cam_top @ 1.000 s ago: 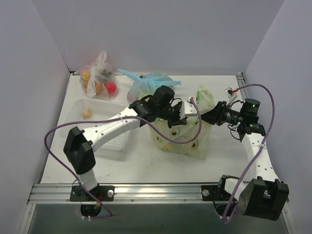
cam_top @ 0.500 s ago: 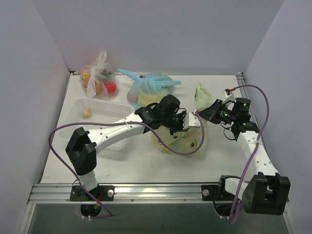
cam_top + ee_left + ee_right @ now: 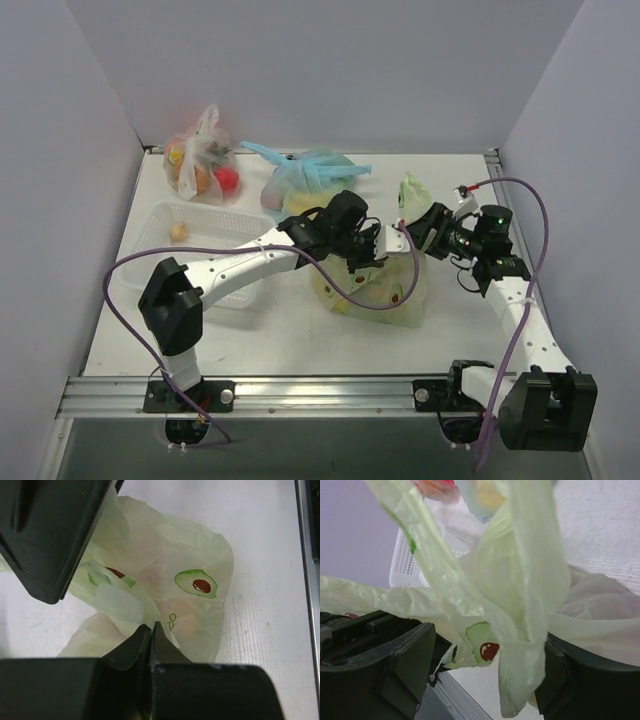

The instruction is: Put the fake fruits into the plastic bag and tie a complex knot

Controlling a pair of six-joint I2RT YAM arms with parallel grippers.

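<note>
- While it sits crumpled mid-counter (image 3: 250,340), just in front of a light blue knotted bag (image 3: 305,180), the thin, translucent pale green plastic bag (image 3: 385,285), printed with avocado halves, has one handle loop standing upright.
- Fingers of the left hand (image 3: 151,627) are pressed together, pinching a fold of the bag.
- Fingers of the right hand (image 3: 418,232) stand apart with bag film bunched between them; whether they grip it cannot be told.

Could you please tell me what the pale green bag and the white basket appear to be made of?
The pale green bag looks like thin plastic film, slightly glossy: it crinkles into fine folds, and shapes inside show faintly through it. The white basket is probably rigid moulded plastic, seemingly matt, judging by its even, gridded walls.
</note>
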